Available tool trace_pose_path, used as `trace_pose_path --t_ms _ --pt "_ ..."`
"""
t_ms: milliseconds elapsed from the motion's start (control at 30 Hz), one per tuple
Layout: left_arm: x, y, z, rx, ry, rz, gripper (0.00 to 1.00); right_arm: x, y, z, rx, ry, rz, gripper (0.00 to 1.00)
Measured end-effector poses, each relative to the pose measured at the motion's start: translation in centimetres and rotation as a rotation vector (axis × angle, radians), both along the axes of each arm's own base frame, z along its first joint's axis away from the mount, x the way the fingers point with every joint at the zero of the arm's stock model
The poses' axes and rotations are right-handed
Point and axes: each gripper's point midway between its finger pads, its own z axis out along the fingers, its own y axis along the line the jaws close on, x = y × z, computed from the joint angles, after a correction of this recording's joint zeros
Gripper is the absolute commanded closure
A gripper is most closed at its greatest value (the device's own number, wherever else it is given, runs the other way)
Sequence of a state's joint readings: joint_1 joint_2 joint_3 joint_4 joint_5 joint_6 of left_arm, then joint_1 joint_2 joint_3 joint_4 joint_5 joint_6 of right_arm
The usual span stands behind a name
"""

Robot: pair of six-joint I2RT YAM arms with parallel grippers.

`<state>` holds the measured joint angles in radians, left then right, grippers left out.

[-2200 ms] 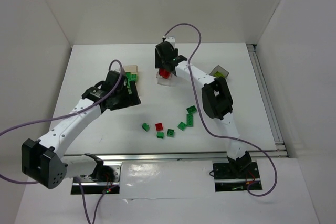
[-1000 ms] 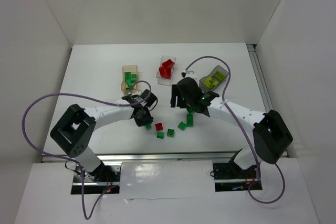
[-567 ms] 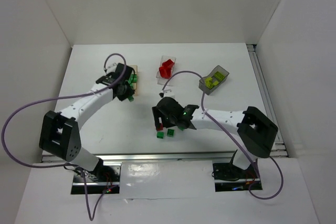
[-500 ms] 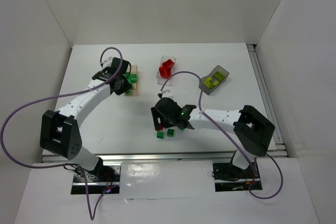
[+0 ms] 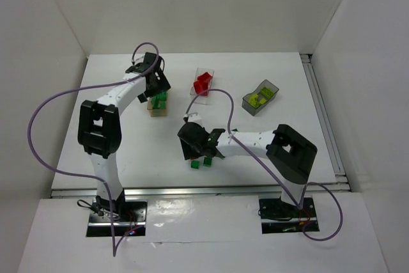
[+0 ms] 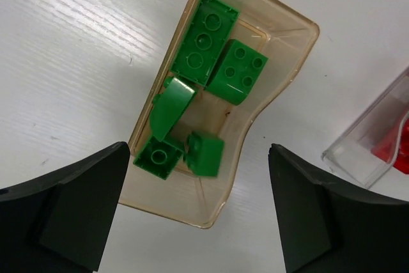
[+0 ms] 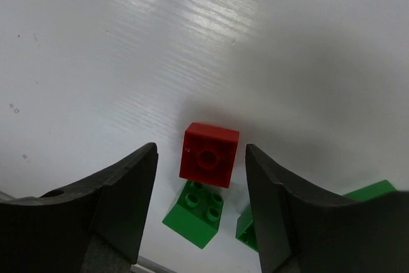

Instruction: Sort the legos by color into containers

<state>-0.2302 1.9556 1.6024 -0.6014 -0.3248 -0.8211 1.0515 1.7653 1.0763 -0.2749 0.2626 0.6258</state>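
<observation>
My left gripper [image 5: 156,87] [image 6: 198,151] is open and empty, directly above the tan container [image 5: 154,110] [image 6: 171,204], which holds several green legos [image 6: 208,46]. My right gripper [image 5: 192,149] [image 7: 201,150] is open, low over the table, with a red lego [image 7: 209,155] lying between its fingers and a gap on each side. Two green legos [image 5: 195,164] [image 7: 195,213] lie just in front of the red one. The clear container [image 5: 203,85] holds red legos. The dark container [image 5: 261,97] holds yellow-green legos.
A corner of the clear container [image 6: 374,148] lies right of the tan one in the left wrist view. A further green lego [image 7: 372,190] shows at the right wrist view's right edge. White walls enclose the table on three sides.
My left gripper carried a green lego from mid-table to the tan container and let it go. My right gripper came from the clear container down around the red lego.
</observation>
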Motion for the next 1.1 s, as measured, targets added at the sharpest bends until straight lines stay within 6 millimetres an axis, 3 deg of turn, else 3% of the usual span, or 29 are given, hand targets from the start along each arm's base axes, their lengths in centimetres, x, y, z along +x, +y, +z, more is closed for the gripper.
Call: trace_pose_path --t_ms 67,200,300,433,533,633,733,900,1100 --pt "0.2 -0.1 0.4 0.000 0.000 -0.014 0.00 0.2 0.2 -0.3 -0.008 0.002 -0.004 0.46" --pt "0.1 -0.2 3.4 -0.004 -0.051 -0.042 0.01 0.6 0.6 -0.6 -0.021 0.001 -0.009 0.60" --pt "-0.8 -0.3 8.1 -0.029 -0.138 -0.079 0.03 0.8 0.6 -0.5 -0.025 -0.004 -0.016 0.64" --pt "-3.7 -0.1 15.4 -0.072 -0.309 -0.135 0.04 1.6 0.8 0.5 -0.033 -0.033 -0.032 0.64" --pt "-6.4 0.5 18.0 -0.084 -0.380 -0.159 0.04 2.8 1.1 1.9 -0.029 -0.072 -0.043 0.64" --pt "-8.7 0.7 16.7 -0.094 -0.359 -0.181 0.04 5.0 1.4 3.8 -0.011 -0.119 -0.062 0.63" --pt "-10.6 0.6 12.8 -0.101 -0.267 -0.216 0.04 8.8 0.5 5.7 0.001 -0.170 -0.116 0.63" --pt "-13.6 0.6 6.5 -0.125 -0.098 -0.274 0.09 16.2 -2.6 8.1 -0.009 -0.254 -0.222 0.63" --pt "-15.9 -0.8 3.4 -0.193 -0.022 -0.379 0.09 24.5 -4.0 10.0 -0.013 -0.349 -0.306 0.62"
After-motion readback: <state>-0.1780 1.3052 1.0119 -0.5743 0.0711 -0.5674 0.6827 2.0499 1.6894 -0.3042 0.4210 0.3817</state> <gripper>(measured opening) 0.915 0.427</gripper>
